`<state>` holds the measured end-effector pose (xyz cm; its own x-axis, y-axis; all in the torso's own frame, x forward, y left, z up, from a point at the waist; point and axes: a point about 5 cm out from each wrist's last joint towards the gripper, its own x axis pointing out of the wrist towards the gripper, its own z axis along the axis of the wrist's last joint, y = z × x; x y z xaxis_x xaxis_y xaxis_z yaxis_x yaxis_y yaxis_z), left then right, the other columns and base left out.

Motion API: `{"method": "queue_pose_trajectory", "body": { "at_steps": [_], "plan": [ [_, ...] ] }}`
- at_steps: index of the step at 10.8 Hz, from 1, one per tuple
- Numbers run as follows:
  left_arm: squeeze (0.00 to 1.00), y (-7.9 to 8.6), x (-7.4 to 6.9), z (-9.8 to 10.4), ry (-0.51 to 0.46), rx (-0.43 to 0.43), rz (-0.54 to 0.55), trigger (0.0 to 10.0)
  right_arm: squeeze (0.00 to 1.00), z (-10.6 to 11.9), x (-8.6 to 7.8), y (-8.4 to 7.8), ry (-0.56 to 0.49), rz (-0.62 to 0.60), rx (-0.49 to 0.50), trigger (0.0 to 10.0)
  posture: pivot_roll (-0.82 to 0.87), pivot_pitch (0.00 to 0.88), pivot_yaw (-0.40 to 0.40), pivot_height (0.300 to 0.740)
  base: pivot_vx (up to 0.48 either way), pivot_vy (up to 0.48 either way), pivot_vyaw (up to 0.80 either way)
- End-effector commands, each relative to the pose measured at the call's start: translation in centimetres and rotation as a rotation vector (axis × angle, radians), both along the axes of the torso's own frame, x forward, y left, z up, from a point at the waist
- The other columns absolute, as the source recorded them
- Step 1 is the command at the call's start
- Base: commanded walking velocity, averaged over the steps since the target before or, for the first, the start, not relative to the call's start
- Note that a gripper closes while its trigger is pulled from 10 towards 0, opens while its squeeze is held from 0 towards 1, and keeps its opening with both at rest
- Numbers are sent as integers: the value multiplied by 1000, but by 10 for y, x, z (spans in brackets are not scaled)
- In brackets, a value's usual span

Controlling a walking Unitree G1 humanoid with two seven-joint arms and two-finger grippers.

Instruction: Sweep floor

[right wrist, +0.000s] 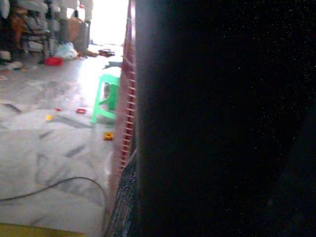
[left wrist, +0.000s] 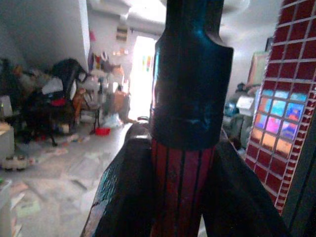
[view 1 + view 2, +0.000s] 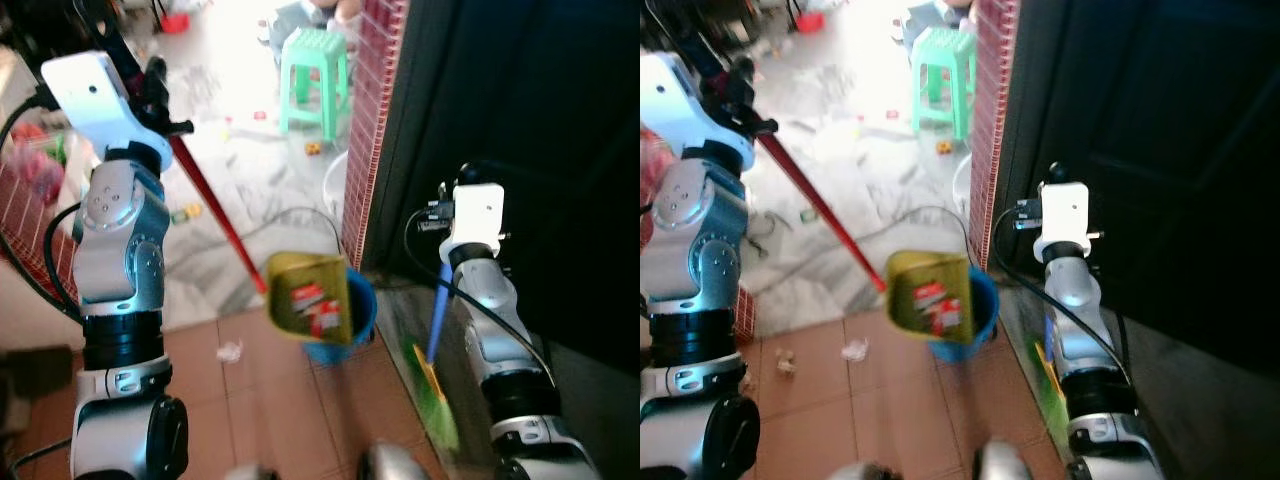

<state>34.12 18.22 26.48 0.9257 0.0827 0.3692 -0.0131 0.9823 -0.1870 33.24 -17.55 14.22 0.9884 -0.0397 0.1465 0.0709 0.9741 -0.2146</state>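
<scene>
Centrally, a round blue plastic bucket (image 3: pixel 345 335) stands on the terracotta tile floor (image 3: pixel 270 400), just beside the near end of a red-tiled wall edge (image 3: pixel 372 130). A yellow plastic dustpan (image 3: pixel 308 296) is tilted over the bucket mouth, with red-and-white scraps (image 3: pixel 312 305) lying in its pan; the bucket's own contents are hidden behind it.

The dustpan's long red handle (image 3: pixel 210 200) runs diagonally, rising from the pan toward the far left. The left gripper (image 2: pixel 180 187) is clamped on this handle near its black end cap (image 2: pixel 190 79), with one black finger (image 2: pixel 121 192) on each side of the red shaft.

A broom with a blue stick and green bristles (image 3: pixel 435 375) stands near the right arm (image 3: pixel 490 300), bristles down on the floor at the near right, stick leaning up toward the arm. The right gripper is evidently holding the broom by its stick.

A crumpled white paper scrap (image 3: pixel 230 351) lies on the tiles left of the bucket. Beyond, on the pale marble floor (image 3: pixel 250 150), a thin dark cable (image 3: pixel 290 215) loops near the wall edge, small coloured bits are scattered, and a green plastic stool (image 3: pixel 315 75) stands farther off. A dark panel (image 3: pixel 520 120) occupies the right side
</scene>
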Motion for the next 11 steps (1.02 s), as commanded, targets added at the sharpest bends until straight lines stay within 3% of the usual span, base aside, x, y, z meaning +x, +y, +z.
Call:
{"method": "queue_pose_trajectory", "body": {
  "at_steps": [1, 3, 4, 7, 11],
  "plan": [
    [0, -4, -3, 18, -90, -24, -22, 10000, 0, 10, 2, 0, -35, 3, -18, 10000, -95, 19, 31, 740, 428, 0, 0],
    [0, -3, -2, 19, -104, 6, -4, 10000, 0, 9, 2, 0, -34, 6, -17, 10000, -94, 19, 28, 740, 409, 0, 0],
    [0, -8, -5, 21, -134, 70, -5, 10000, 0, 8, 2, 1, -28, 10, -18, 10000, -94, 18, 27, 740, 0, 0, 0],
    [0, -18, -8, 22, -165, 153, -27, 10000, 0, 8, 2, 2, -27, 14, -19, 10000, -94, 20, 25, 740, 0, 0, 0],
    [0, -54, -21, 0, -203, 387, -191, 10000, 0, 8, 3, 1, -26, 12, -20, 10000, -96, 25, 27, 740, 0, 0, 0]
  ]
}}
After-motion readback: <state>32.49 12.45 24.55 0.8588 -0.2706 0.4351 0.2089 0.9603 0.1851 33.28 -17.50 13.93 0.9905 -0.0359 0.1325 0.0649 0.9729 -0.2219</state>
